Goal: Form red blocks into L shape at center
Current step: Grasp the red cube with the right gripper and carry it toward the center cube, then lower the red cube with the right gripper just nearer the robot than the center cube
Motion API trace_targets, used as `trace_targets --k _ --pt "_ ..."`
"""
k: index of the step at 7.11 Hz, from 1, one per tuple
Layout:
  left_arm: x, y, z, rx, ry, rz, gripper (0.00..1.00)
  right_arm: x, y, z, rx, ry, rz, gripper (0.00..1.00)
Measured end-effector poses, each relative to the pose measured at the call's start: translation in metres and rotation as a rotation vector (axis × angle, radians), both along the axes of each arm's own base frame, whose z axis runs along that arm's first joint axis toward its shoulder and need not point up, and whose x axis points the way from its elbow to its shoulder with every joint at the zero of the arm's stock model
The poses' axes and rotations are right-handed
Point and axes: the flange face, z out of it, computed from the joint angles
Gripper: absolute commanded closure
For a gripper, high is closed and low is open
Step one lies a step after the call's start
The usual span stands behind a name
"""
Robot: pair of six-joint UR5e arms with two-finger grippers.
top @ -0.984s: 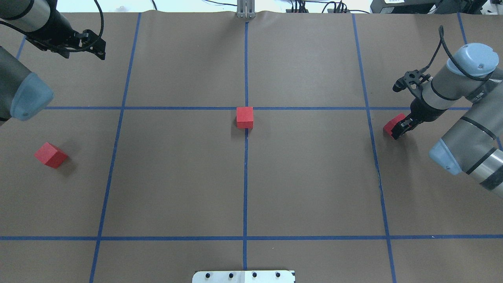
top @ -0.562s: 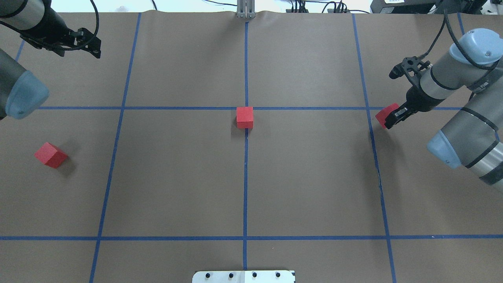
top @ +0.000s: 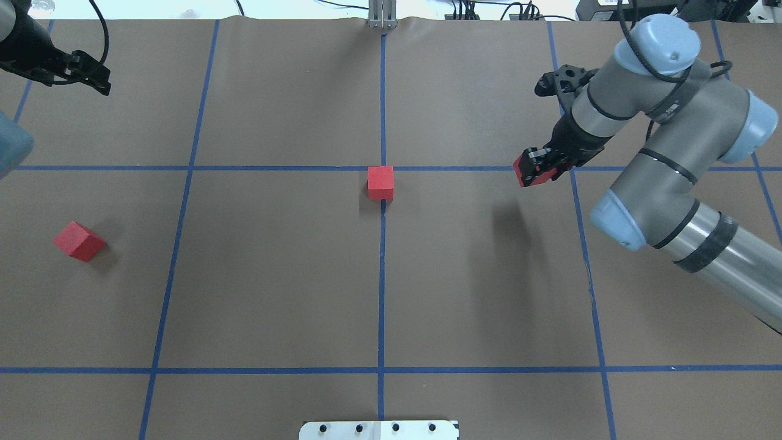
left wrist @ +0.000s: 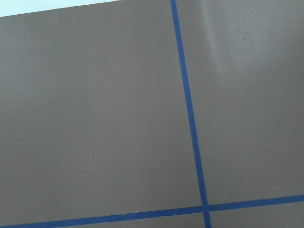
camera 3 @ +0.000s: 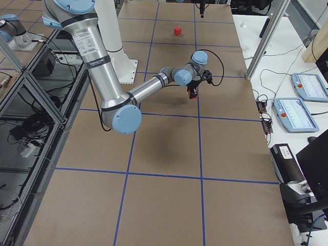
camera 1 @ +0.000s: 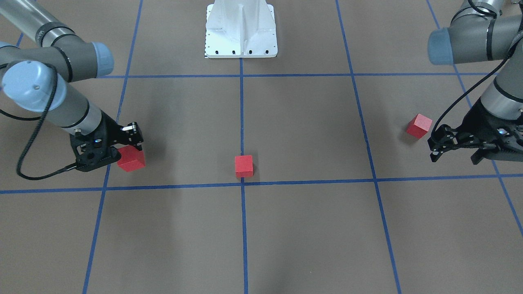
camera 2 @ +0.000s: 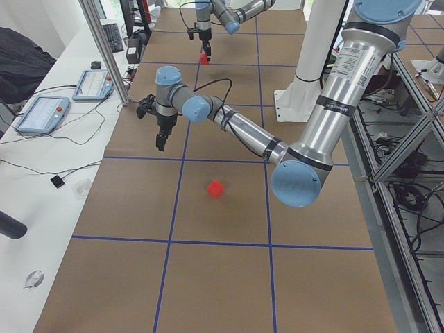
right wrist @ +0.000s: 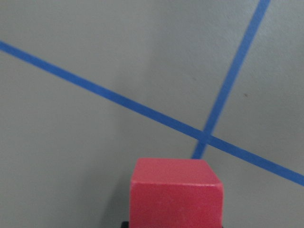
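Note:
My right gripper (top: 530, 172) is shut on one of the red blocks (top: 525, 171) and holds it above the table, just left of the right-hand tape line. The same red block (right wrist: 175, 190) fills the bottom of the right wrist view, over a tape crossing (right wrist: 204, 137). A second red block (top: 380, 182) rests on the table, touching the near side of the center (top: 383, 168). The third red block (top: 78, 241) lies turned at an angle at the far left. My left gripper (camera 1: 454, 157) hovers open and empty, farther from the robot's base than that block (camera 1: 419, 125).
The white robot base (camera 1: 241, 28) stands at the near table edge, in line with the center. A metal post (top: 382, 15) is at the far edge. Blue tape lines divide the brown paper. The left wrist view shows only paper and tape (left wrist: 190, 118).
My right gripper has lifted its red block off the table and carried it left, over the right-hand tape line toward the center. My left arm has drawn back toward the far left corner.

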Motion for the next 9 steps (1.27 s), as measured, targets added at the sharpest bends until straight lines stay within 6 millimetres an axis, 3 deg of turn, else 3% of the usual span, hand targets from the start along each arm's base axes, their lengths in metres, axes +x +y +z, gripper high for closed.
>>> trace_targets --k 3,5,7,9 --pt "-0.024 0.000 0.018 0.013 -0.025 0.009 0.01 -0.099 0.057 -0.090 -0.088 -0.035 0.063 1.00" --pt "-0.030 0.000 0.023 0.013 -0.030 0.009 0.01 -0.149 0.096 -0.129 -0.106 -0.013 0.067 1.00" --pt "-0.030 0.000 0.024 0.012 -0.031 0.009 0.01 -0.189 0.119 -0.150 -0.117 0.023 0.078 1.00" --pt "-0.031 0.001 0.028 0.007 -0.034 0.009 0.01 -0.224 0.110 -0.157 -0.125 0.069 0.111 1.00"
